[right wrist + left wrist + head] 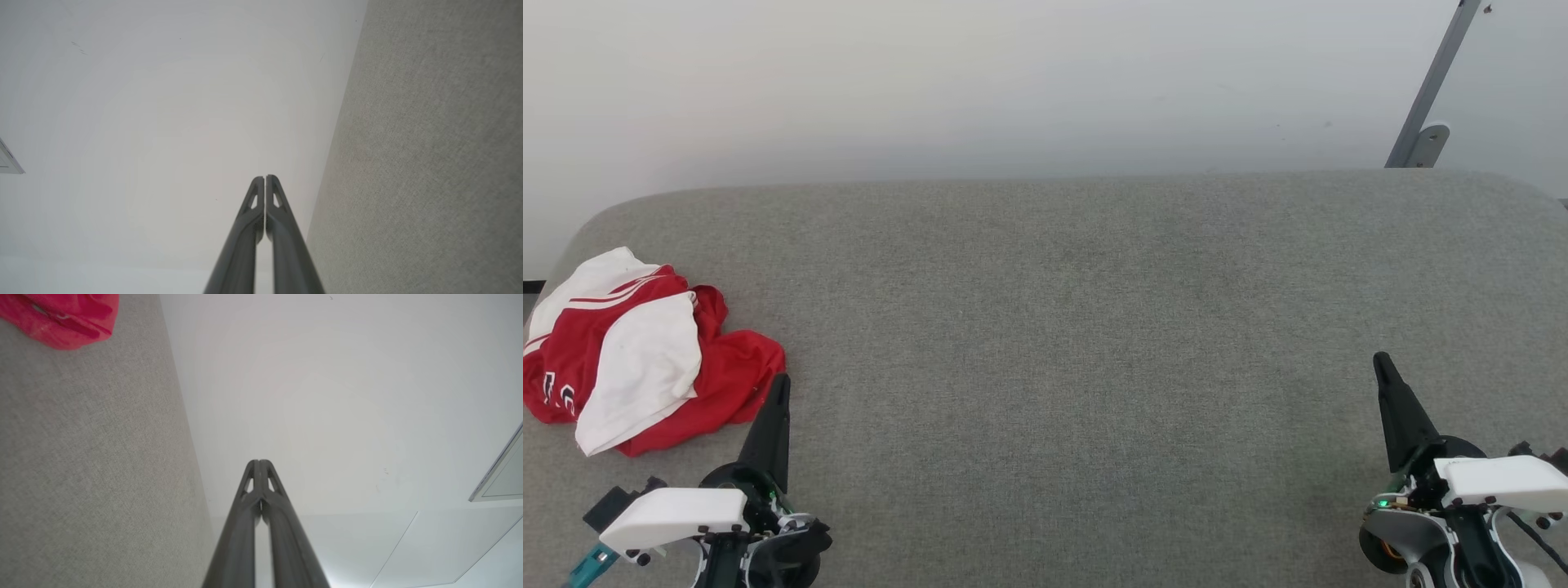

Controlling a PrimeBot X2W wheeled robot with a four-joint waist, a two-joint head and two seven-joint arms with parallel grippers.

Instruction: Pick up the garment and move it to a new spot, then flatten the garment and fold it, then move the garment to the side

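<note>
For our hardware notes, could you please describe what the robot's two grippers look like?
The left gripper and right gripper each have two long, dark, tapering fingers with triangular cut-outs near the tips. White covers sit behind them.

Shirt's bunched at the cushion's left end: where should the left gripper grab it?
Likely the rumpled red edge of the shirt nearest the left gripper, approached from the right, jaws opened first; the folds there bunch up, easy to pinch.

A grey, fabric-covered worktop [1094, 343] with rounded far corners spans the head view. The garment [637, 351] lies directly on it near its left edge, crumpled in a loose heap (red body, white sleeve panels uppermost), bunched over itself.
</note>
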